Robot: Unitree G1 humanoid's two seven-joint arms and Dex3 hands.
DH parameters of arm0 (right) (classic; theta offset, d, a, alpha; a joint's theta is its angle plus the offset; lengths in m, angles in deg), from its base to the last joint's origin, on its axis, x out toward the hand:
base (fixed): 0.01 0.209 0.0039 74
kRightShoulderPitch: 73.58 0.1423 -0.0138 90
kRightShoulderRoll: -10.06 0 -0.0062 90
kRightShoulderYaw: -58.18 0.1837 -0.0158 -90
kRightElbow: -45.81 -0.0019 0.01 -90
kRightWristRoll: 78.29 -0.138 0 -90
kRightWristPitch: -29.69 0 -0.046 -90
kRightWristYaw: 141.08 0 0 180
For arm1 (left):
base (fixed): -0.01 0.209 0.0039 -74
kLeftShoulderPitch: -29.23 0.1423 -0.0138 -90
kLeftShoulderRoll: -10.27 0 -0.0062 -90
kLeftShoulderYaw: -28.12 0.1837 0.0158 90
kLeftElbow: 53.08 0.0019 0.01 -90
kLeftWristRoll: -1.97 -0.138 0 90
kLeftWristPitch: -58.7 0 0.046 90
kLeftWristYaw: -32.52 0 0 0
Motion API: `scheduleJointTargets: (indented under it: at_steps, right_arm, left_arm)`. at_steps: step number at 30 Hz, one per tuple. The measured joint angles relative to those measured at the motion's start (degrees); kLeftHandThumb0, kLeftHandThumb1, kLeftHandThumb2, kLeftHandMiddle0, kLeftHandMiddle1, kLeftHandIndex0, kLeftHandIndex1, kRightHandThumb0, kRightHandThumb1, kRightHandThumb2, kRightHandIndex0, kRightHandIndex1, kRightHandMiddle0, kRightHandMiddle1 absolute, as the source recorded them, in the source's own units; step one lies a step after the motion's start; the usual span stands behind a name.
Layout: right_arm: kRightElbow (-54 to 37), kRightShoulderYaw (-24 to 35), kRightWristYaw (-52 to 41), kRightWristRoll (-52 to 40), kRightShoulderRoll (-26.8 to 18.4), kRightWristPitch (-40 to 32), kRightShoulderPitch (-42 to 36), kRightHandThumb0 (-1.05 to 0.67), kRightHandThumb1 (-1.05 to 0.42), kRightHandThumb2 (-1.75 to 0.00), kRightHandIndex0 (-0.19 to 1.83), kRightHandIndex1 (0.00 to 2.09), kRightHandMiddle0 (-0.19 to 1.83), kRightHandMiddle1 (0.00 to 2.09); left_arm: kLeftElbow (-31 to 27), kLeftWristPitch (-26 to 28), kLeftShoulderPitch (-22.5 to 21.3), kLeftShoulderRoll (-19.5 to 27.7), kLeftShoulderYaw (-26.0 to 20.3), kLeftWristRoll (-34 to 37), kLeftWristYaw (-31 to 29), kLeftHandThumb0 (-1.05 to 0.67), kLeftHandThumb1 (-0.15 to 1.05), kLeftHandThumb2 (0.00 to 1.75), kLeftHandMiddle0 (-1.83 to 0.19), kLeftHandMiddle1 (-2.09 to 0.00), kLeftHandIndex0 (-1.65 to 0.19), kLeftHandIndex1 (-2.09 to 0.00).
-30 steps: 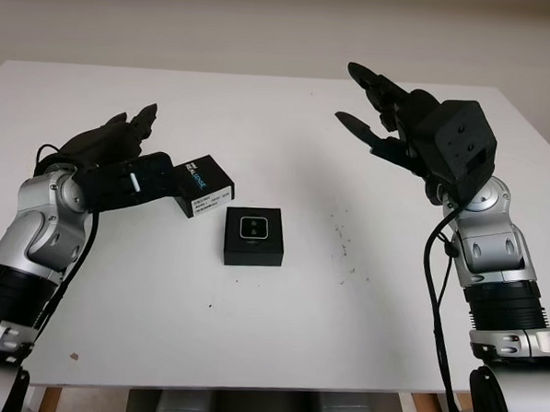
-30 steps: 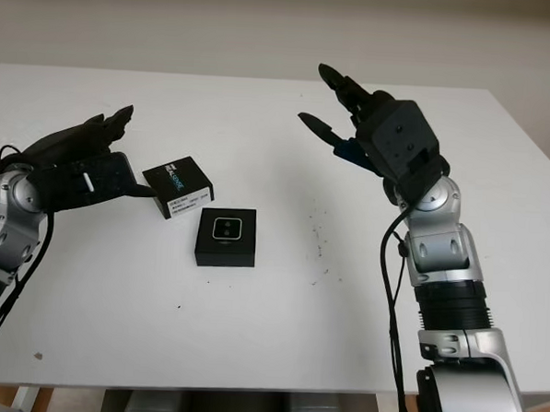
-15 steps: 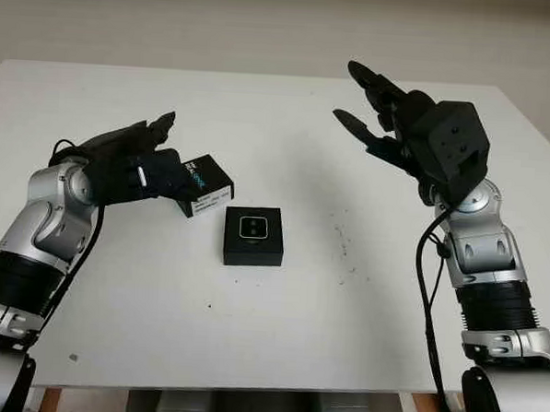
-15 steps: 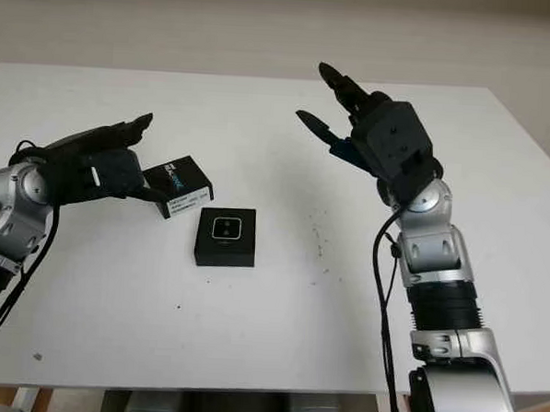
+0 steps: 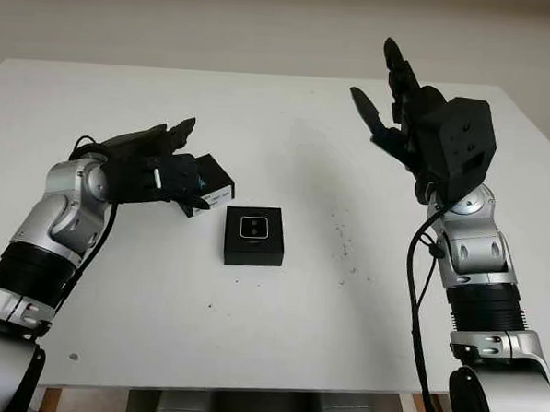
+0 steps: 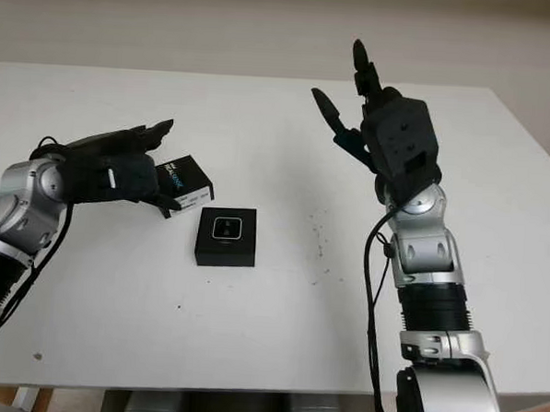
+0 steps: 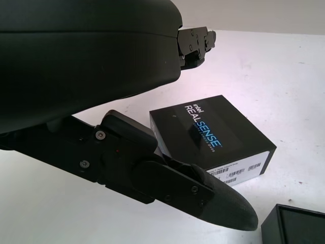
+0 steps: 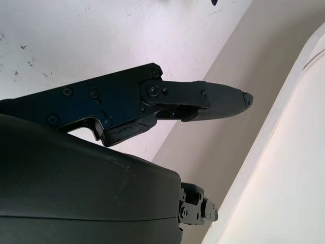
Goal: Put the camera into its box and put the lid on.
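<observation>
A black open box (image 5: 253,235) lies at the table's middle with the small camera (image 5: 254,228) set in it, lens side up. Just left and behind it lies the black lid (image 5: 214,183), printed "RealSense", seen close in the left wrist view as the lid (image 7: 210,134). My left hand (image 5: 186,169) is open at the lid's left side, one finger above it and one finger (image 7: 203,198) low by its near edge, not closed on it. My right hand (image 5: 379,78) is open, raised over the table's far right, holding nothing.
The white table (image 5: 277,335) carries a sprinkle of dark specks (image 5: 341,237) right of the box. A corner of the box (image 7: 297,226) shows in the left wrist view. The wall rises behind the table's far edge.
My left hand has slid right until its fingers frame the lid. My right hand has turned so its fingers point upward.
</observation>
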Motion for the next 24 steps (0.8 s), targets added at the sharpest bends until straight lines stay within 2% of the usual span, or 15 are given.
scheduleJointTargets:
  at_steps: [5, 12, 17, 24]
  right_arm:
    - [0.07, -0.09, -0.11, -0.07, 0.06, -0.1, -0.34, -0.82, -1.05, -0.44, -0.19, 0.0, -0.18, 0.03]
    - [0.06, -0.33, -0.69, 0.29, 0.05, 0.36, -1.49, -0.79, -1.05, -0.45, -0.19, 0.0, -0.17, 0.05]
    - [0.02, -0.77, -0.58, 1.4, 0.05, 0.4, -2.27, -0.78, -1.05, -0.45, -0.19, 0.01, -0.15, 0.05]
    - [-0.35, -0.89, -0.59, 1.49, 0.05, -0.15, -2.34, -0.79, -1.05, -0.41, -0.19, 0.0, -0.16, 0.05]
  left_arm:
    - [1.47, 1.33, -0.04, -1.54, 2.04, -3.76, 2.37, -0.84, 0.96, 0.05, 0.19, -0.03, 0.19, 0.0]
    - [5.56, 1.84, -0.66, -3.57, 3.55, -7.01, 8.74, -0.83, 0.96, 0.05, 0.15, -0.06, 0.19, -0.02]
    - [9.43, 1.48, -1.95, -4.42, 4.07, -7.15, 9.8, -0.89, 0.99, 0.06, 0.14, -0.06, 0.19, 0.0]
    - [12.32, 1.67, -3.57, -5.87, 4.1, -6.06, 9.79, -0.89, 0.98, 0.05, 0.13, -0.06, 0.19, -0.02]
